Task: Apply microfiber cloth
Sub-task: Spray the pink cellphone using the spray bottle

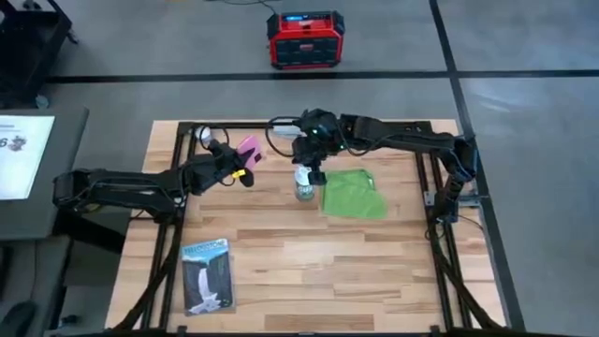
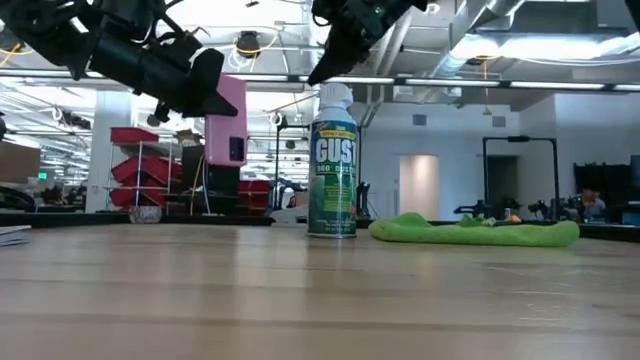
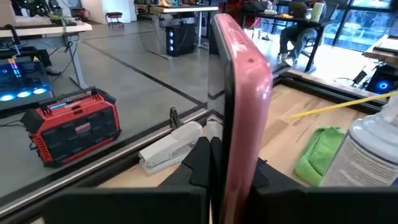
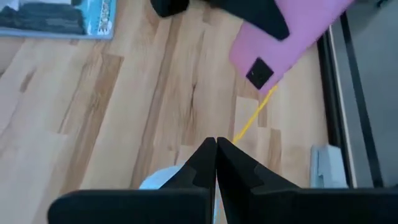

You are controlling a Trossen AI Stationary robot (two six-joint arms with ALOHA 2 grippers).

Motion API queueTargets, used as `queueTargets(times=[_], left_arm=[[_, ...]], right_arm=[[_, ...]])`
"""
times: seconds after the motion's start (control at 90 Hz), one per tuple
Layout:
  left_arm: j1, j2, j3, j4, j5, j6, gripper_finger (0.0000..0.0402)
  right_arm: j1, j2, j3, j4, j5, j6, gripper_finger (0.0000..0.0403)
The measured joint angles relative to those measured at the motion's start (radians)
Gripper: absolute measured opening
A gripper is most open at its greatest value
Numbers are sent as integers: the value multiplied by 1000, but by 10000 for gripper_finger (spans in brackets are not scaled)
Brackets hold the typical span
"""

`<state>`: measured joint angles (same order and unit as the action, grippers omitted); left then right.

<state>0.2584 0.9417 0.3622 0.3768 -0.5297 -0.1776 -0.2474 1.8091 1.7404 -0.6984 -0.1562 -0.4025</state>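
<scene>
On the table right of centre, the microfiber cloth (image 1: pixel 354 195) is lying flat beside the spray can (image 1: pixel 304 182). The right gripper (image 1: pixel 316 174), fingers together, is hovering over the can; the left gripper (image 1: pixel 245 168) is clamping the pink phone (image 1: pixel 249 150) aloft.

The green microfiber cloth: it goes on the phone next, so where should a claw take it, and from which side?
The microfiber cloth lies low and rumpled on the table, beside the duster can. Probably best to come straight down and pinch a raised fold on the side away from the can. The right claw, shut above the can, is nearest.
</scene>
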Motion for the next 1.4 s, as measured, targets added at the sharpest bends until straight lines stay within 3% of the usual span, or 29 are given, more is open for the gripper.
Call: queueTargets(times=[0.344,0.833,1.111,1.4], left_arm=[[1,0,0,-7,-1,-3,2],[1,12,0,-3,-2,-5,2],[28,93,1,51,-2,-7,2],[27,114,75,27,-1,48,2]], right_arm=[[-10,0,19,-111,0,-2,0],[-9,25,20,-99,0,-7,0],[-9,25,20,-101,0,-7,0],[-9,25,20,-108,0,-14,0]])
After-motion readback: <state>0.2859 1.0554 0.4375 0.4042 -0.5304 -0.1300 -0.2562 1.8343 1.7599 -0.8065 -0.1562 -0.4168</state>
